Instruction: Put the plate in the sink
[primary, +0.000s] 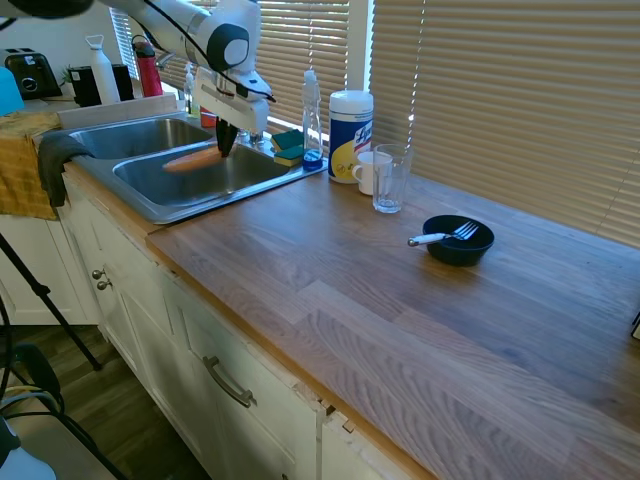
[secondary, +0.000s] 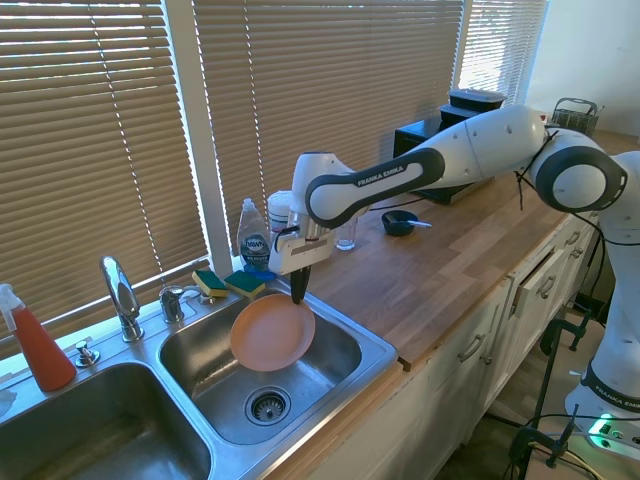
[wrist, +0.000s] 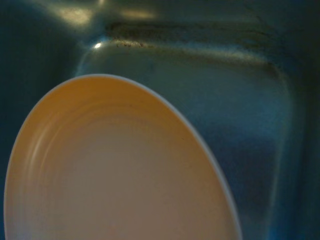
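Sink (secondary: 385, 352) basins lay side by side in the second exterior view, a red spray bottle (secondary: 35, 345) at the far left by the window, then a chrome faucet (secondary: 120, 296) behind the divider; green and yellow sponges (secondary: 228, 284) sat on the rim behind the right basin, with a clear soap bottle (secondary: 253, 240) just beyond them. Over that right basin hung the plate (secondary: 272, 333), tilted with its face toward the camera and its lower edge above the drain (secondary: 267, 405), seemingly clear of the basin floor; the gripper (secondary: 299, 293) stood directly above the plate's upper right edge, its dark fingers pointed straight down and pinched together on the rim there, so the plate hung below and to the left of the jaws. Further right the wooden counter (secondary: 460, 260) carried a glass (secondary: 346, 233) and a black bowl (secondary: 399, 222).

From the first exterior view the plate (primary: 195, 159) appeared nearly edge-on inside the nearer basin, left of the gripper (primary: 226, 143), whose fingers met its right end; a wipes canister (primary: 350, 135), a white mug (primary: 368, 172) and the glass (primary: 390, 179) stood right of the sink (primary: 175, 207); the bowl (primary: 458, 240) with a fork (primary: 440, 236) lay further right.

The wrist view showed the plate (wrist: 120, 170) close up, its orange face filling the lower left, steel basin wall (wrist: 240, 115) behind it.
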